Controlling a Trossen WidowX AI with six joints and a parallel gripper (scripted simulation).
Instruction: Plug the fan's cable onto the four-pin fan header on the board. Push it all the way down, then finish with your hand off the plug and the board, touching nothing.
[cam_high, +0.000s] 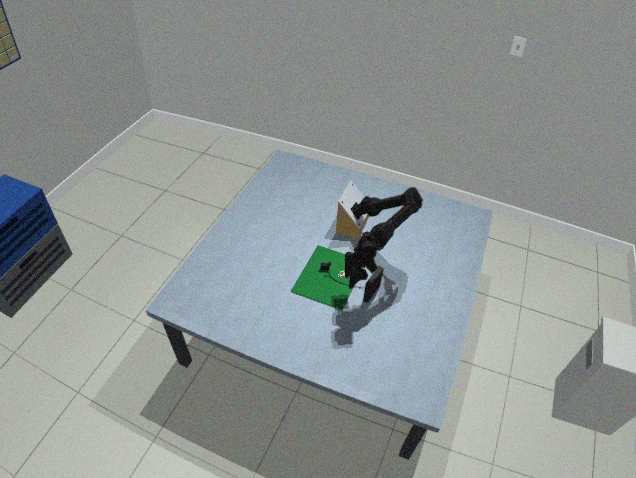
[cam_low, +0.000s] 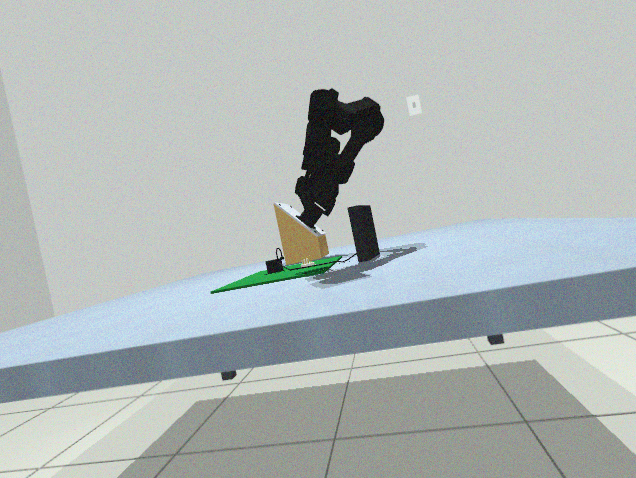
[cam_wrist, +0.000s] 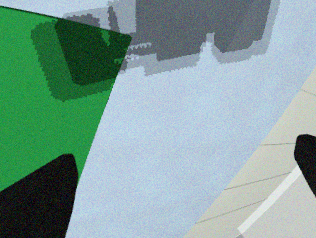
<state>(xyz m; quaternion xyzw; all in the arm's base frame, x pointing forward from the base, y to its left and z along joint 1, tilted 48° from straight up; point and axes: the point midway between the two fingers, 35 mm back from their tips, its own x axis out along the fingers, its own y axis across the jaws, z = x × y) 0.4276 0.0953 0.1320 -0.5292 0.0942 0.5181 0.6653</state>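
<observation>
The green board (cam_high: 313, 282) (cam_low: 246, 281) (cam_wrist: 40, 114) lies flat on the table (cam_high: 246, 256) (cam_low: 462, 256) (cam_wrist: 173, 127). The small black plug (cam_high: 325, 266) (cam_low: 274, 265) rests on the board, apart from the pale four-pin header (cam_high: 340, 273) (cam_low: 308, 264). A thin black cable runs from the plug to the black fan (cam_high: 372, 284) (cam_low: 363, 232), which stands upright just off the board's right edge. My gripper (cam_high: 355, 277) (cam_wrist: 190, 155) is open and empty. It hangs above the board's right edge, between the header and the fan, touching nothing. In the wrist view only the board's corner shows; plug and header are out of view.
The arm is mounted on a tan wedge (cam_high: 349, 223) (cam_low: 298, 239) behind the board. A blue cabinet (cam_high: 25, 241) stands on the floor at the left and a white box (cam_high: 616, 341) at the right. The wrist view shows floor (cam_wrist: 266, 233) past the table edge.
</observation>
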